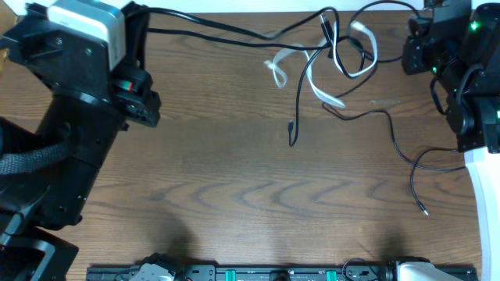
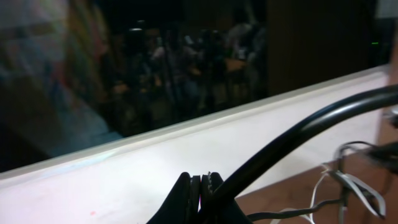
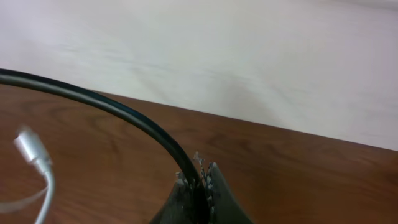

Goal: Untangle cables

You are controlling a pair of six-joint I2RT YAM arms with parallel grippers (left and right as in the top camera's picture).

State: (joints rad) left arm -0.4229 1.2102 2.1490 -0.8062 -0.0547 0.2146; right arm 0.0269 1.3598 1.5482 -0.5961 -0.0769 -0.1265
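Far across the table (image 1: pixel 234 179), right of centre, the cables (image 1: pixel 337 55) lie knotted, black with white. The left gripper (image 2: pixel 201 182) and right gripper (image 3: pixel 200 171) each have fingers pressed together, pinching a black cable (image 2: pixel 280 146) that runs from the tangle.

Tangle: the cables (image 1: pixel 336 47) cross in one knot at the table's (image 1: pixel 234 195) 1 o'clock, near the far edge.
White cable (image 1: pixel 275 70): flat, pale, folded in loose loops through the knot.
Black strands (image 1: pixel 211 21): two run from the knot toward 11 o'clock.
Black tail (image 1: pixel 296 109): drops toward centre, plug at its tip.
Thin black cable (image 1: pixel 394 134): wanders to 4 o'clock, tip lying free.
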